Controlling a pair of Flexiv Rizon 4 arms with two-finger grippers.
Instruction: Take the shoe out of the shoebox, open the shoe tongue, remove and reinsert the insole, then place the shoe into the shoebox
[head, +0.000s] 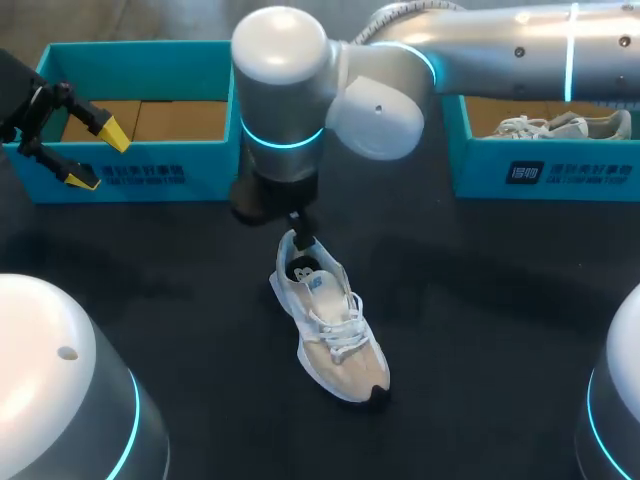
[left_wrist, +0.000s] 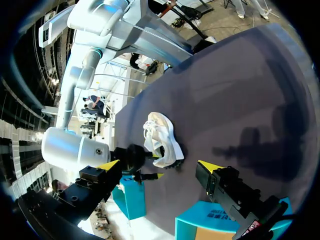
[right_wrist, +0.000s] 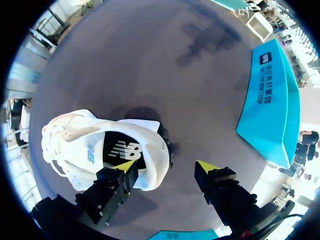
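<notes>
A white and beige sneaker (head: 330, 325) lies on the dark table, toe toward the front; its insole shows in the opening (right_wrist: 122, 150). My right gripper (head: 298, 238) is down at the heel. In the right wrist view the right gripper (right_wrist: 165, 167) straddles the heel collar: one yellow fingertip (right_wrist: 125, 166) is inside the shoe's opening, the other fingertip (right_wrist: 206, 167) stands outside behind the heel with a gap, so it is open. My left gripper (head: 85, 150) hangs open over the left shoebox (head: 130, 170), holding nothing. The sneaker (left_wrist: 160, 135) lies to the right of the left gripper (left_wrist: 159, 167).
A second teal shoebox (head: 540, 170) at the back right holds another white sneaker (head: 560, 125). My right arm (head: 450, 45) stretches across the back of the table. Bare dark table lies around the shoe on both sides and in front.
</notes>
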